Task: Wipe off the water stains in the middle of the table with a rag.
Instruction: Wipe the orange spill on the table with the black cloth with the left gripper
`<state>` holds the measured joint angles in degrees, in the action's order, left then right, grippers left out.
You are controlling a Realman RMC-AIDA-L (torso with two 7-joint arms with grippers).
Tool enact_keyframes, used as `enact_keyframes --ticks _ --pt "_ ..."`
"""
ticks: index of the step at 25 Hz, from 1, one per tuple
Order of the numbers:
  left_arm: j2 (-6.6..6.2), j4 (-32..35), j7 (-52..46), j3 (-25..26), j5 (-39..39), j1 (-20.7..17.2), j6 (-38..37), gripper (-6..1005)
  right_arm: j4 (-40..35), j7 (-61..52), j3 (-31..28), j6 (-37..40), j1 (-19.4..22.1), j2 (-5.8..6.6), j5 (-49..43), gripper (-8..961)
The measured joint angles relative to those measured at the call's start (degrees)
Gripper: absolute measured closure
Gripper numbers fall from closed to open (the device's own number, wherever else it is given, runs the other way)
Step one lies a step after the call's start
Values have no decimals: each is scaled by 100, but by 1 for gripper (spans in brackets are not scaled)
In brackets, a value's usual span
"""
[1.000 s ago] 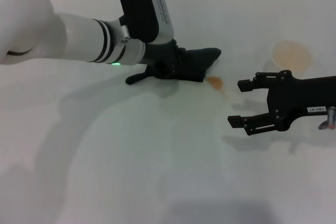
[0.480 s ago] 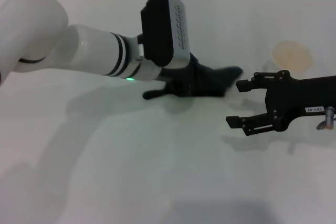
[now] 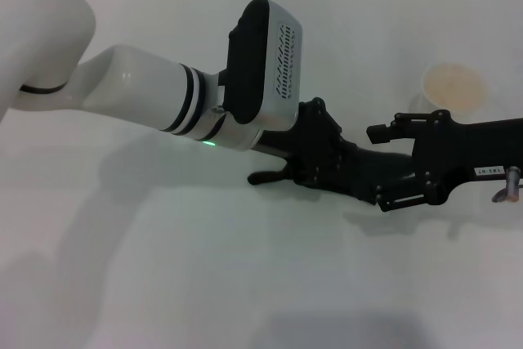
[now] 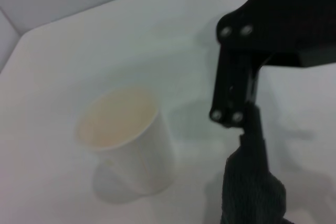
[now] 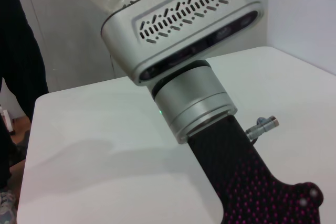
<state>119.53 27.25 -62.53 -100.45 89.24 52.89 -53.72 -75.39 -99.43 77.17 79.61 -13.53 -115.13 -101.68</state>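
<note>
My left gripper [image 3: 315,161] is shut on the dark rag [image 3: 359,171] and presses it flat on the white table [image 3: 163,267], right of centre. The rag reaches in between the open fingers of my right gripper [image 3: 377,167], which hovers still at the right. The water stains are hidden; no blot shows on the table around the rag. In the left wrist view the rag [image 4: 252,187] lies just under a black finger [image 4: 236,77] of the right gripper. The right wrist view shows the left arm's grey wrist housing [image 5: 184,40] close in front.
A white cup [image 3: 452,87] with pale orange liquid stands at the back right, just beyond the right gripper; it also shows in the left wrist view [image 4: 126,140]. The table's far edge meets a tiled wall.
My left gripper has dragged the rag to the right and nearer, over the spot where the orange blot showed a second ago. The rag now lies between the right gripper's fingers. The right arm has not moved.
</note>
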Motion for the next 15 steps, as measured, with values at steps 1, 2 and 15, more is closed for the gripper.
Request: enact_keyframes --ticks 1,2,15 --pt "-1 0 5 0 5 -7 55 945 0 -2 0 0 0 0 0 83" --pt "-4 -1 8 -1 8 -13 102 945 -1 -4 -1 0 0 0 0 83" --pt "-38 -55 13 200 37 -25 1329 938 12 -13 -1 2 0 0 0 83"
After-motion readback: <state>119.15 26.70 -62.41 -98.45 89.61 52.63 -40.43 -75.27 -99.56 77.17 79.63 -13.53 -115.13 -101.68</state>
